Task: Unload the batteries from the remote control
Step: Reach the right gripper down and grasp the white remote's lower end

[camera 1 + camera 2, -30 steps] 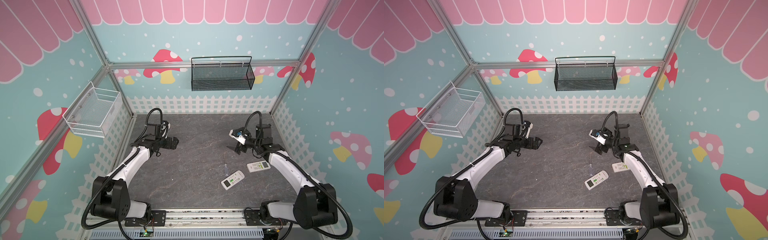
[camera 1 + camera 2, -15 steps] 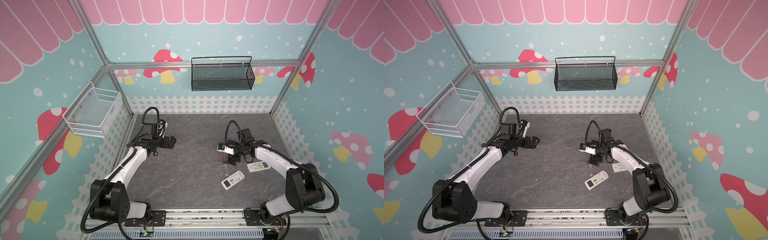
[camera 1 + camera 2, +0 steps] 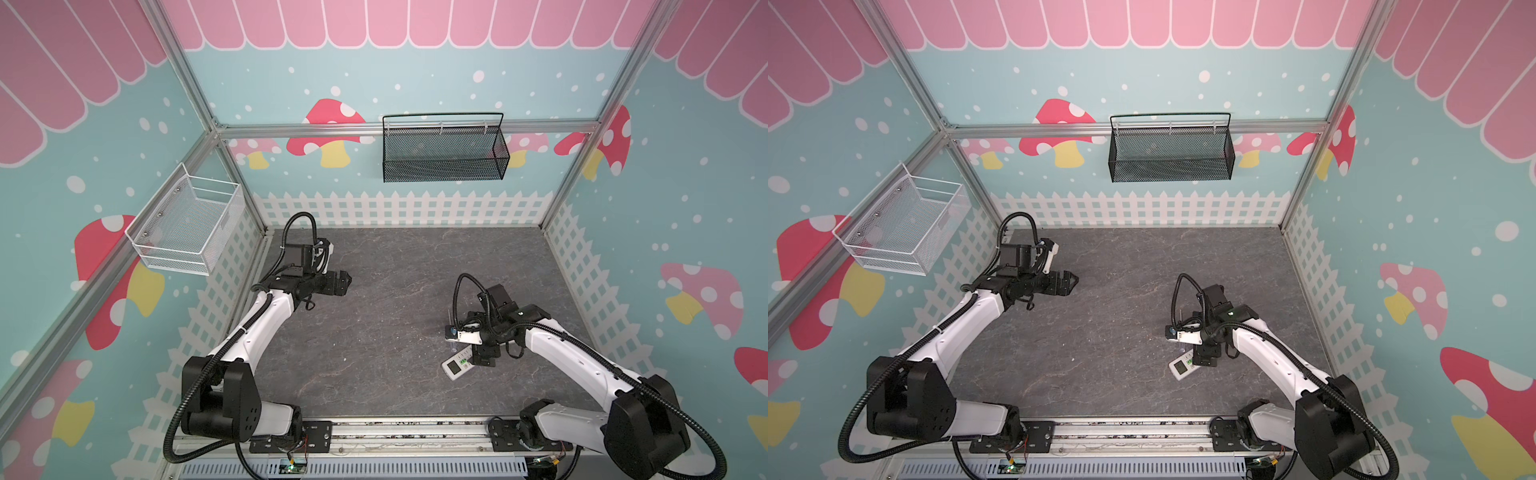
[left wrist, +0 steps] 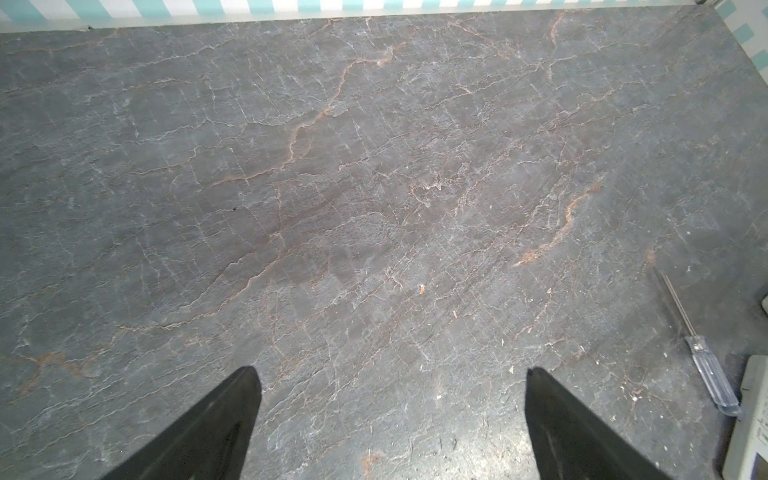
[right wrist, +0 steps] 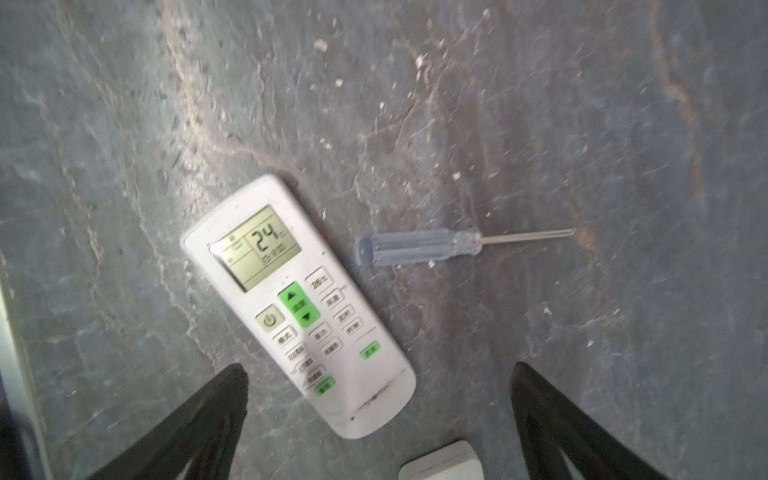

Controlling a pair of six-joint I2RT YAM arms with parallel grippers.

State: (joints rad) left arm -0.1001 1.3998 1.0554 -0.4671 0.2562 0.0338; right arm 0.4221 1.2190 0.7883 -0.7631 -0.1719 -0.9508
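While remote control (image 5: 297,305) lies face up, display lit, batteries not visible — judged inside, cover underneath. Button end sits in gap of right pincer (image 5: 379,369), spread wide, empty.

Risk: flat body skids on hard counter (image 5: 623,124) under pinch, or flip knocks screwdriver (image 5: 419,248) just beyond tips. Second remote (image 5: 442,463) crowds nearer in.

Left pincer (image 4: 390,372) wide too, over bare grey veined slab.

Mushroom-print walls — black mesh basket (image 3: 442,149), white wire basket (image 3: 187,224) hung well clear.

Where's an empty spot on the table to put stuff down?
The big middle of the table, between the left gripper and the white remote, is bare. It's crowded under the right gripper: white remote, screwdriver, second remote.
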